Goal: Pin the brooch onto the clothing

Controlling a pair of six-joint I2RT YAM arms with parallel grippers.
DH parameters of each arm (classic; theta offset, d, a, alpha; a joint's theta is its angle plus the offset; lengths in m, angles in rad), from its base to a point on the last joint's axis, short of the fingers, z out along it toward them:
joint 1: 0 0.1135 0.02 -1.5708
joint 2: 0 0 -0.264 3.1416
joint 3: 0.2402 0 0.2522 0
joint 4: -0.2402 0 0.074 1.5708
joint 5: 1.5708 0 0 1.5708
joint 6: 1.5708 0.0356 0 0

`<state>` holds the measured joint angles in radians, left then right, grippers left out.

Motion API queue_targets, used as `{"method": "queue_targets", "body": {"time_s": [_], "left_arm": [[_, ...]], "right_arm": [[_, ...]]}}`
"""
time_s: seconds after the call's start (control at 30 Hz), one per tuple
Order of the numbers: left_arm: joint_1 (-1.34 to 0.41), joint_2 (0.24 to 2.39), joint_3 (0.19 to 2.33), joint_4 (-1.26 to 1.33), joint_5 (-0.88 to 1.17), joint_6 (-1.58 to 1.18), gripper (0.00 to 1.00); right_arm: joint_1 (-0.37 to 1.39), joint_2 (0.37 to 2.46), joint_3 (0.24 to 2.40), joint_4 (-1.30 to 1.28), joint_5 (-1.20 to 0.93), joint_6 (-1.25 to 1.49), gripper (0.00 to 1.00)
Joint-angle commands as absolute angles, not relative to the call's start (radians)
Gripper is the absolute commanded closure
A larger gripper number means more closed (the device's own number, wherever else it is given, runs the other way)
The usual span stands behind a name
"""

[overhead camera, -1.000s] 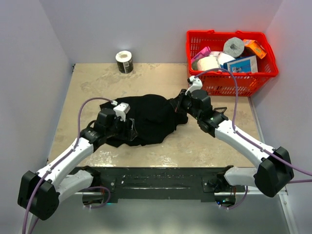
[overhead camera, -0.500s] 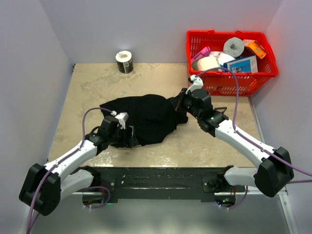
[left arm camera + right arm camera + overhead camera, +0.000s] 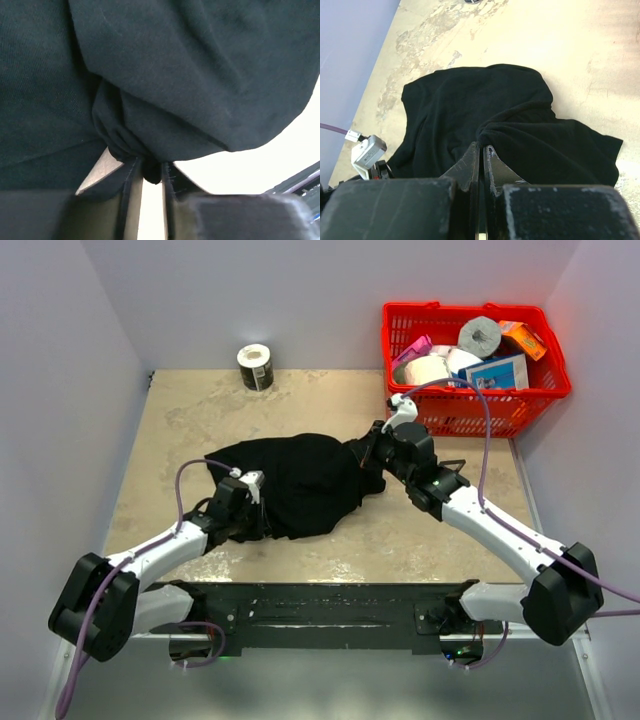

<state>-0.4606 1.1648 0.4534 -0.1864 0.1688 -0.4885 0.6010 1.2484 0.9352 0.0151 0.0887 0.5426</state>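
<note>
Found left pincer (image 3: 150, 172) pinched onto a thin fold of the clothing (image 3: 305, 480) at its near-left edge, low over the desk (image 3: 400, 530). Saw the cloth bunched mid-desk, plain black side up, no print showing. Found right pincer (image 3: 482, 150) pressed together on a ridge at the far-right edge. Could not spot the brooch in any view; possibly buried in folds. Judged the risks: thin near-left bite slipping out under opposing pull; over-pull dragging the heap toward the red basket (image 3: 470, 350) far right; pinning through doubled layers without flattening first. Left the small roll (image 3: 256, 367) at far edge out of it.
</note>
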Motion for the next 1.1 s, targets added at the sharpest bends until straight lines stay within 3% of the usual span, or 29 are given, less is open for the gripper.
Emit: {"method": "queue_targets", "body": {"time_s": [0.0,0.17,0.43,0.73,1.07], "left_arm": [[-0.465,1.108,0.469,-0.143,0.146,-0.494,0.88],[-0.465,1.006,0.551,-0.196,0.003,-0.476,1.0],[-0.462,0.816,0.785,-0.285,-0.261,-0.388,1.0],[-0.46,0.67,1.047,-0.197,-0.578,-0.112,1.0],[-0.46,0.633,1.264,0.11,-0.459,0.106,1.0]], "right_arm": [[0.595,1.197,0.977,0.037,0.136,0.531,1.0],[0.595,1.117,0.997,0.025,0.196,0.496,1.0],[0.595,1.025,1.138,-0.069,0.31,0.367,1.0],[0.595,0.913,1.331,-0.08,0.241,0.265,1.0],[0.597,0.876,1.592,-0.014,0.002,0.232,1.0]]}}
